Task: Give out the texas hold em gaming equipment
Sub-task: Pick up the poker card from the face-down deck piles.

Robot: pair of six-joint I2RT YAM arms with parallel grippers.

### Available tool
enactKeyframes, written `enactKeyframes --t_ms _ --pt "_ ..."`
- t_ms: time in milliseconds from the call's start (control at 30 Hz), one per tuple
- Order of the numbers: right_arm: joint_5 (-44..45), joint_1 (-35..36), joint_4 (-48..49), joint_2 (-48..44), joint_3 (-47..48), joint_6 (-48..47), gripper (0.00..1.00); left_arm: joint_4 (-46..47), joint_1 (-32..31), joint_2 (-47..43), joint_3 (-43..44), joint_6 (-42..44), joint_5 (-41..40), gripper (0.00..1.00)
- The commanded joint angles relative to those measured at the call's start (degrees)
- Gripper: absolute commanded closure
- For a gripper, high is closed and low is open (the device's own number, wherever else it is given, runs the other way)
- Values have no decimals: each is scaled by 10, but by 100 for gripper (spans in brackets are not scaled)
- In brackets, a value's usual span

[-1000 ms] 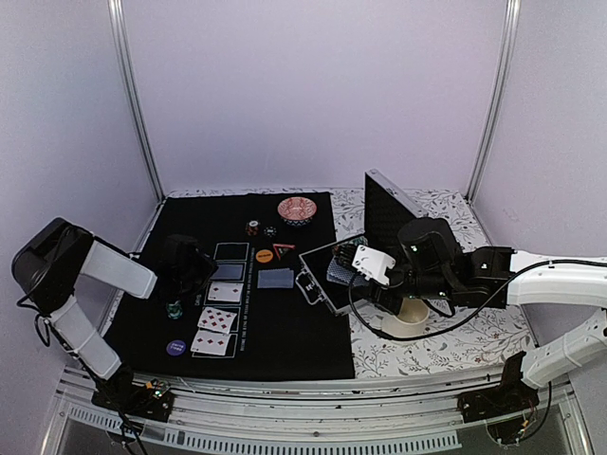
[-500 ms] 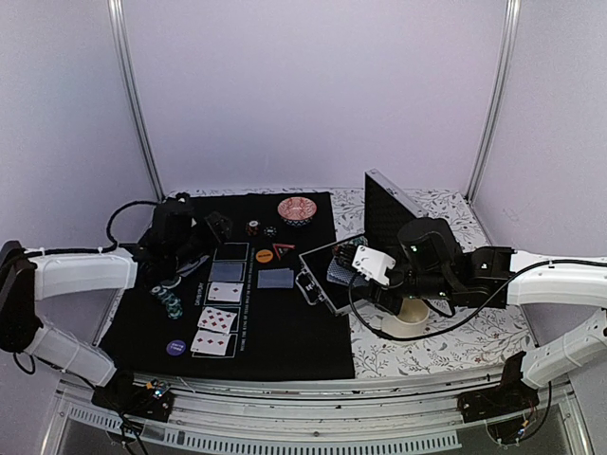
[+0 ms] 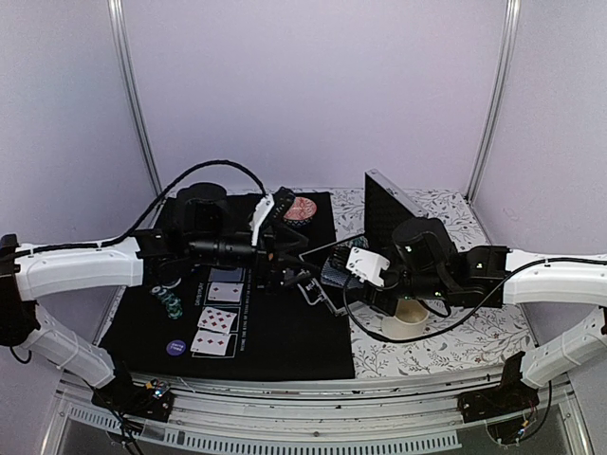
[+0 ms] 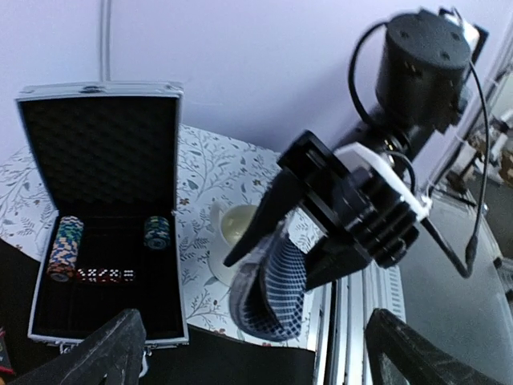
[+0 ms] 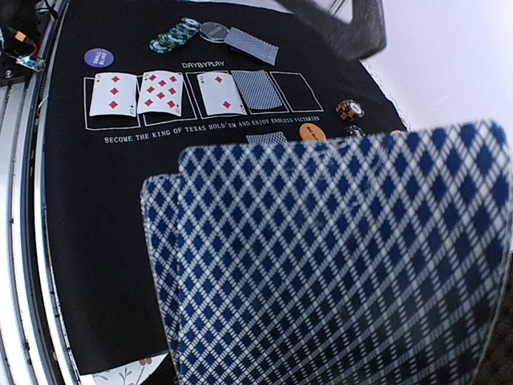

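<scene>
The right claw (image 4: 276, 261) is clamped on a deck (image 4: 268, 297) of cards, raised in the air just in front of the open case (image 4: 100, 92) and above the right edge of the black mat (image 3: 285, 351). The deck's backs carry a blue-and-white diamond lattice, and the cards are slightly fanned and bowed between the fingers. The left claw (image 3: 294, 254) points at the deck from the left, near it but not touching, its jaws spread wide with nothing between them. On the mat, three face-up cards (image 5: 160, 92) with red diamonds lie side by side in printed boxes, and a face-down card (image 5: 256, 88) fills the next box. A purple disc (image 5: 98, 58) lies at the mat's near left and an orange disc (image 5: 311, 132) sits past the printed line of text. A toppled row of chips (image 5: 176, 34), striped green and white, lies at the left of the mat. More striped chips stand in stacks inside the case. A white cup (image 4: 236, 224) stands on the flowered cloth right of the case.
</scene>
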Motion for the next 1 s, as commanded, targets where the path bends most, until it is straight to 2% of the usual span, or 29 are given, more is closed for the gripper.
enactKeyframes --t_ms 0,167,400,567,667,833,967 --pt "-15 6 19 8 22 1 59 -71 -27 43 41 94 4 2" --pt "-11 10 21 15 25 2 59 -78 -32 91 84 71 -50 2" --pt "-10 12 21 15 24 2 59 -21 -31 113 94 29 -32 2" --pt "-7 12 22 12 21 2 59 -36 -30 133 111 11 -34 6" --pt "-6 12 22 10 21 1 59 -67 -29 140 126 19 -65 13" --pt "-2 12 24 5 15 1 59 -92 -24 124 126 35 -71 30" --pt "0 12 25 2 11 1 59 -102 -17 106 115 40 -80 35"
